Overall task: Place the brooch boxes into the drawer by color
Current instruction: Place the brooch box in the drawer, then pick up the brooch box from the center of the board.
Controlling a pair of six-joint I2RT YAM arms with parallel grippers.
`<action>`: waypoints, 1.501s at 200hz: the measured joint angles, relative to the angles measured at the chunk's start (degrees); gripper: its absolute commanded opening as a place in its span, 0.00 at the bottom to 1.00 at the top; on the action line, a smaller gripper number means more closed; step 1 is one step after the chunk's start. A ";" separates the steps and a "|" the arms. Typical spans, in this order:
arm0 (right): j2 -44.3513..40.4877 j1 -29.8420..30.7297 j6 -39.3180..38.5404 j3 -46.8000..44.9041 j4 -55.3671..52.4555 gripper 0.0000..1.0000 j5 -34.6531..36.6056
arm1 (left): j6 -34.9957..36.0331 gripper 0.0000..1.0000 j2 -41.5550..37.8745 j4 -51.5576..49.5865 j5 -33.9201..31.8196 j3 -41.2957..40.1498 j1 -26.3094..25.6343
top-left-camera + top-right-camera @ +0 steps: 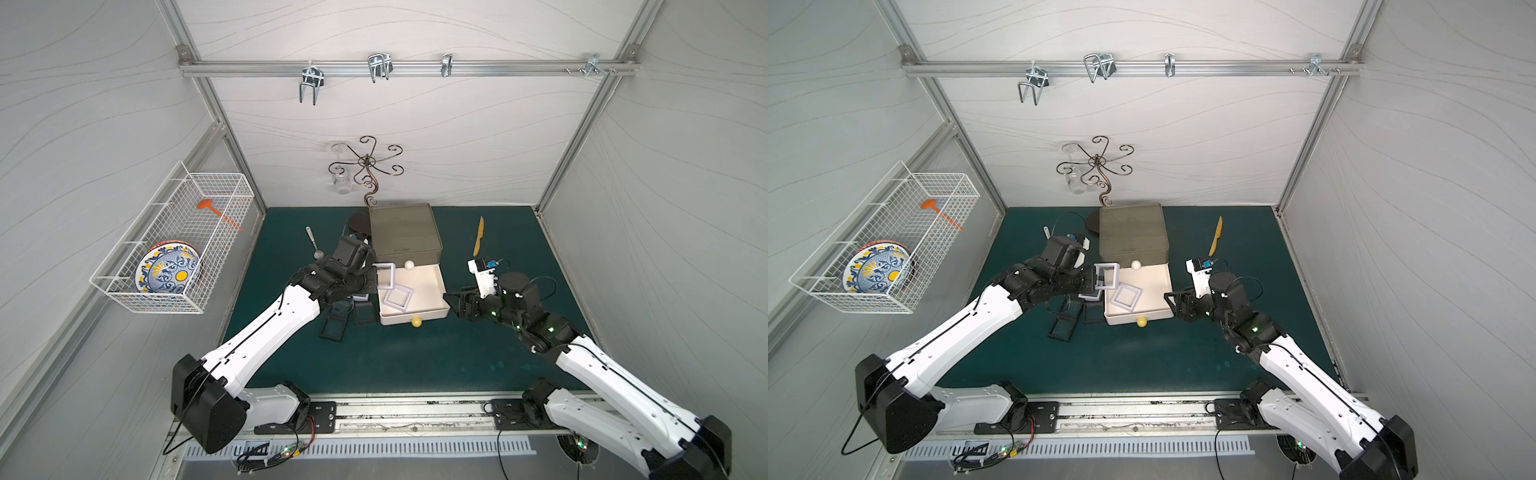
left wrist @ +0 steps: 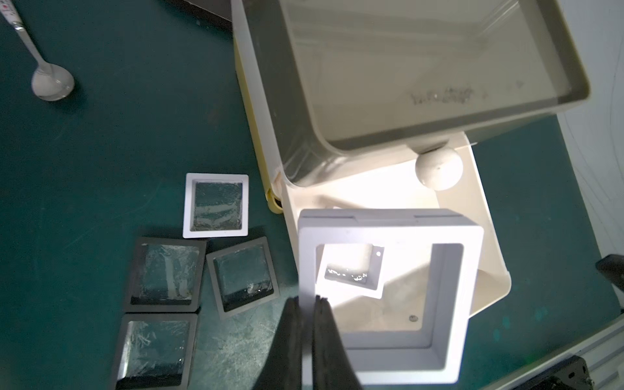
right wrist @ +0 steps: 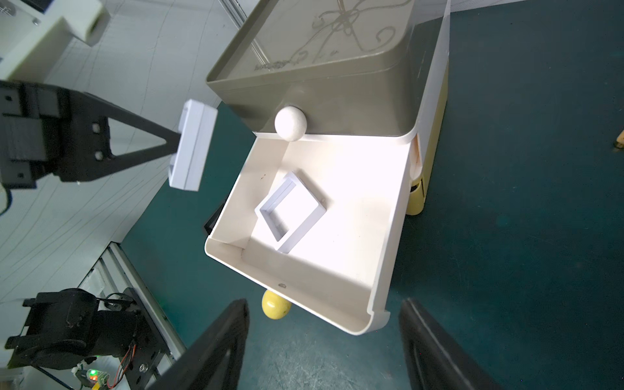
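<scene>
Left wrist view showed the left gripper [image 2: 308, 300] shut tight on the rim of a white box [image 2: 388, 224]. The box hung in the air, up on its edge, over the left side of the open white tray [image 1: 428, 286]. That tray was the middle one of the chest [image 1: 405, 235], and it stuck out toward the near side. The grey top tier [image 3: 337, 98] was shut. A yellow knob [image 1: 416, 322] peeked out under the tray's near edge.

A second white box [image 1: 398, 298] lay flat inside the tray, turned like a diamond. On the green mat [image 1: 374, 353], just left of the chest, lay a third white box [image 2: 216, 206] and three black boxes [image 2: 167, 273], all close together.

The right gripper [image 3: 324, 304] was wide open and held nothing. It sat just right of the tray's near corner.

A spoon [image 2: 50, 81] lay far left on the mat. A yellow knife [image 1: 478, 237] lay far right.
</scene>
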 measured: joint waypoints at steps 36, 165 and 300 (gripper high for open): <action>-1.99 -0.04 0.22 0.00 -0.26 0.75 0.09 | -2.08 0.00 2.89 0.11 -1.38 0.00 -4.37; -3.04 -0.04 0.17 -0.02 -1.27 0.75 0.52 | -3.39 0.23 12.09 1.90 -4.37 0.00 -6.51; -2.71 -0.04 -0.87 -1.99 -0.76 0.76 0.52 | -0.59 0.36 -2.49 -0.11 -5.68 -1.33 4.11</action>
